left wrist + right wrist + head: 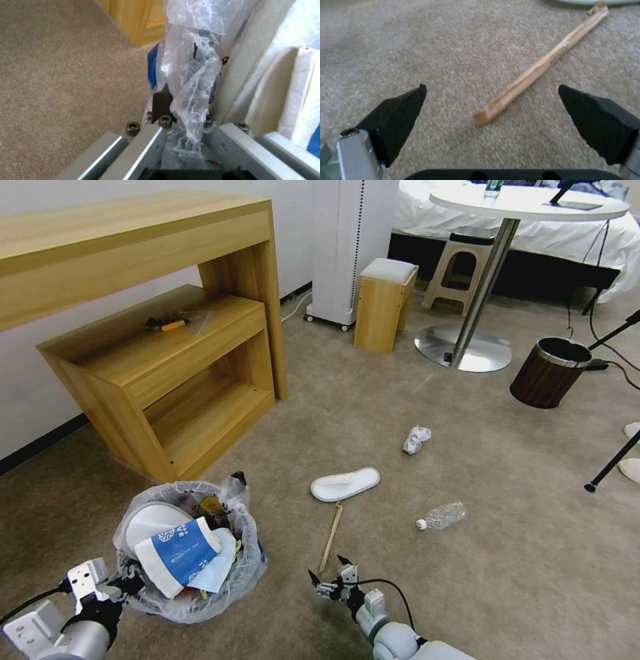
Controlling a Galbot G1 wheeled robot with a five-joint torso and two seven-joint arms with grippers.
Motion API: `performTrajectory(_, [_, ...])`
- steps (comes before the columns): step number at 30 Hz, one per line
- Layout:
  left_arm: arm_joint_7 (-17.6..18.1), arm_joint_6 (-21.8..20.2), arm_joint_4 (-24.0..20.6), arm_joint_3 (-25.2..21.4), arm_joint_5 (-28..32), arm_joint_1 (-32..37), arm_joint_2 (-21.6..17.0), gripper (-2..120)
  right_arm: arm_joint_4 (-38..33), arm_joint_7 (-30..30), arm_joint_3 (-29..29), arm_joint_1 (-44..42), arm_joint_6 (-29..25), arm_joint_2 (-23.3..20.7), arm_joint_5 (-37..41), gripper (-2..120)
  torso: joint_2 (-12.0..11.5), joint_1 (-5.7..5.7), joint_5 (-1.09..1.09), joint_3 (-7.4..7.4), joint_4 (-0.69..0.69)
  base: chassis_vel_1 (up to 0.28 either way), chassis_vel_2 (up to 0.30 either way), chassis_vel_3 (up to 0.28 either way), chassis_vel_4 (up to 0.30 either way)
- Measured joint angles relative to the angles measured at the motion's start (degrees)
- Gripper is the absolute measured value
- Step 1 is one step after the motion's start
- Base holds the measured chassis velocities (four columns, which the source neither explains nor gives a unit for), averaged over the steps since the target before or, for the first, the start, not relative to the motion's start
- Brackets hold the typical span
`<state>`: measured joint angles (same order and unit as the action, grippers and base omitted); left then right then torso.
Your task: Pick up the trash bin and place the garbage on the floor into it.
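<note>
Right gripper spread wide just short of the wooden stick, lined up for pickup; left gripper clamps my trash bin rim, keeping it close.

A wooden desk stood at ten o'clock, a yellow-handled tool on its lower shelf. At one o'clock stood a round white table, with a brown wood-look bin at two.

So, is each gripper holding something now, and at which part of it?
The left gripper holds the trash bin by its bag-lined rim. The right gripper holds nothing; it is open over the wooden stick.
</note>
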<state>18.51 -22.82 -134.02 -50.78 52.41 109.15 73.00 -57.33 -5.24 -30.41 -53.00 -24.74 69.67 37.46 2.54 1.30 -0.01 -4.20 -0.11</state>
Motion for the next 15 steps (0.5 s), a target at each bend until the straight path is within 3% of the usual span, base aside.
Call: performTrajectory(15, [-0.3, 0.4, -1.1, 0.2, -0.1, 0.8, 0.3, 0, 0.5, -1.9, 3.8, -1.5, 0.2, 2.0, -1.7, 100, 0.0, 0.00, -0.06, 0.01, 0.01, 0.000, 0.000, 0.000, 0.000])
